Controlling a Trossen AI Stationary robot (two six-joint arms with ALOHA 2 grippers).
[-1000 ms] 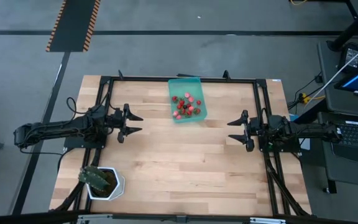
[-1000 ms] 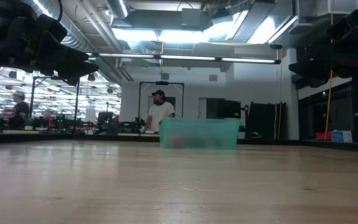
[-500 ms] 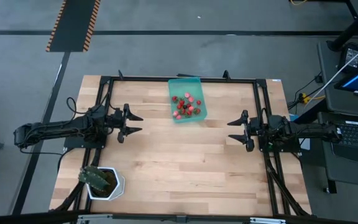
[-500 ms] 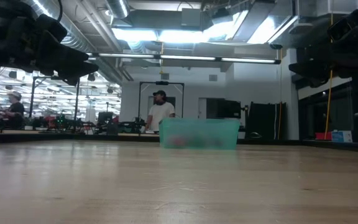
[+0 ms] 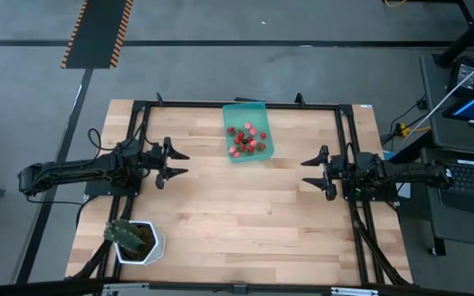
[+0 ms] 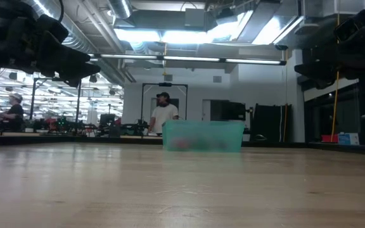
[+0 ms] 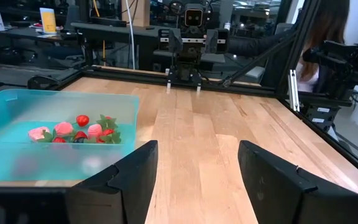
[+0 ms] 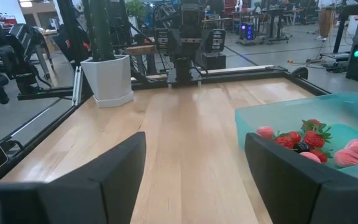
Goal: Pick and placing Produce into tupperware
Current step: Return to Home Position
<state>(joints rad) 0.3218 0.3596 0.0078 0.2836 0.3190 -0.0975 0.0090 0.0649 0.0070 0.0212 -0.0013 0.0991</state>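
Left end effector (image 5: 179, 163): hangs above the left side of the surface (image 5: 245, 214). Its fingers are spread apart and nothing is between them.

Right end effector (image 5: 309, 173): hangs above the right side, fingers likewise spread and empty. The two face each other across the wood, well apart.

Container (image 5: 243, 109): you find it at the far edge of the surface, near the middle and turned slightly askew.

Fruit (image 5: 247, 141): it lies inside the container, bunched toward the near end. You see red and pink strawberries, some with green tops. In your right wrist view a small dark berry (image 8: 300, 147) sits among them.

White pot with a green plant (image 5: 138, 242): it stands at the near left corner, well apart from the container.

Low view: the fruit shows only as a red blur through the container wall. A person (image 6: 163, 114) stands in the room behind.
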